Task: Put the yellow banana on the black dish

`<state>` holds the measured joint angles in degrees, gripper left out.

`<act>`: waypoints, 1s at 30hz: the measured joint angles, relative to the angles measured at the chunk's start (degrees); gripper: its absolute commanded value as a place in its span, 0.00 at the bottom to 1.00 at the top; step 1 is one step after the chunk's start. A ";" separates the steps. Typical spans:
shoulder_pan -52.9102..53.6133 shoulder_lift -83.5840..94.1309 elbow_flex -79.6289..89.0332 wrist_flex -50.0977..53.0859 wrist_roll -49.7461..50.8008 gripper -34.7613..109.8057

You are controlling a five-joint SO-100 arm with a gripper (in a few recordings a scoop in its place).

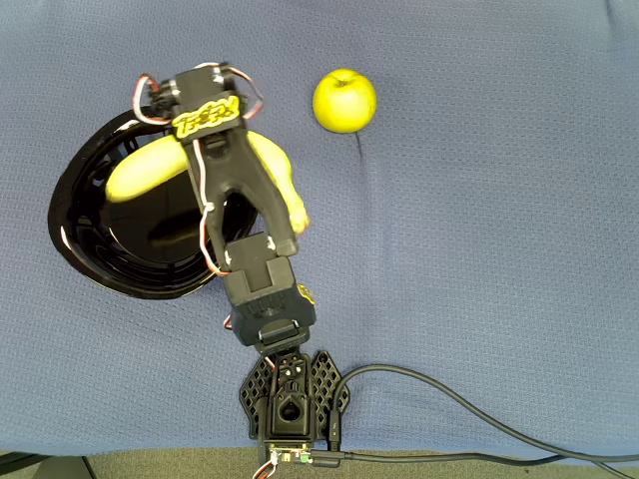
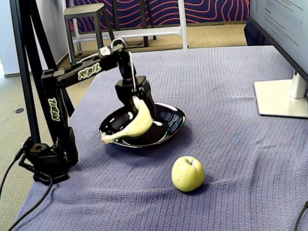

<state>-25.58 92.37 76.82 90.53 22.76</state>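
Yellow banana [image 2: 139,122] held by fingers [image 2: 142,103] over black dish [image 2: 171,126], stem overhanging

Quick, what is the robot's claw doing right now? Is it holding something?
Gripper: closed on the yellow banana, holding it over the black dish.

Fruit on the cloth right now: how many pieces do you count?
1. The yellow banana is held in the gripper above the black dish, its stem end past the rim. The apple sits on the cloth, apart from the dish. None seem hidden.
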 measured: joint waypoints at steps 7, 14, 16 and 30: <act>-1.76 -1.14 -0.79 0.18 -9.32 0.24; -4.83 -6.06 -1.49 -1.67 -10.72 0.24; -5.45 -7.56 -2.46 -1.93 -10.72 0.24; -14.50 -17.05 -13.54 -1.76 -3.87 0.24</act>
<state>-40.08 75.32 63.28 88.77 18.90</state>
